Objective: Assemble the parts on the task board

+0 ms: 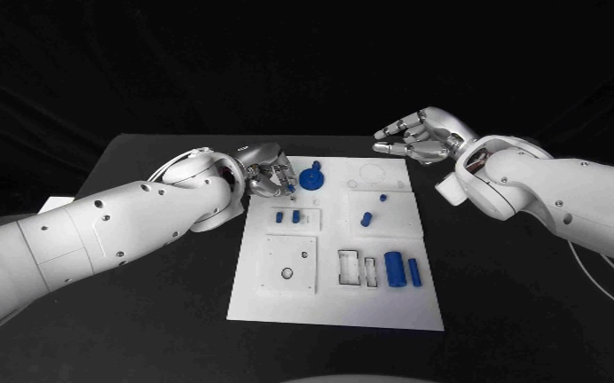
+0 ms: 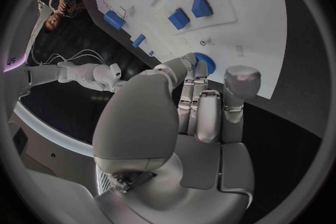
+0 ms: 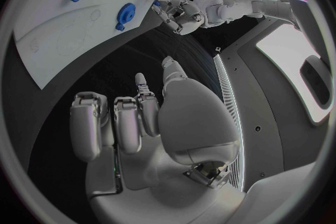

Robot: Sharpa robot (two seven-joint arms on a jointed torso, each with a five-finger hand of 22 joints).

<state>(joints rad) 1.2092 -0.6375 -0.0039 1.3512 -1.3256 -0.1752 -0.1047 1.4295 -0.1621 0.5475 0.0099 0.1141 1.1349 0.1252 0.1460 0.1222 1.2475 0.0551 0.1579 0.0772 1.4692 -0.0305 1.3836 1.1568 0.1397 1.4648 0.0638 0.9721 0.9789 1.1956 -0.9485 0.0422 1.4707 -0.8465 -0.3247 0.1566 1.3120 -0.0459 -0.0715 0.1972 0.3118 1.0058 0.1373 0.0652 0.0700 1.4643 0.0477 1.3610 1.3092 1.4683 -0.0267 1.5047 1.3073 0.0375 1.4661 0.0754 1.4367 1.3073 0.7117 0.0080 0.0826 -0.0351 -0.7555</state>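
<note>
The white task board [image 1: 335, 299] lies mid-table. A blue gear with a knob [image 1: 315, 175] stands at its far left corner. My left hand [image 1: 266, 175] hovers just left of that gear, fingers curled in, and a small blue piece shows between them. In the left wrist view the gear [image 2: 205, 61] sits right beyond the curled fingers [image 2: 199, 115]; I cannot tell whether they touch it. My right hand [image 1: 416, 137] hangs over the table past the board's far right corner, fingers curled, holding nothing [image 3: 133, 117]. Two blue cylinders [image 1: 403, 269] lie near the board's right edge.
Small blue pegs [image 1: 288, 216] stand left of the board's centre, with two more [image 1: 367, 219] to the right. Empty rectangular slots [image 1: 357, 268] and a square plate [image 1: 289, 264] fill the near half. Black table surrounds the board.
</note>
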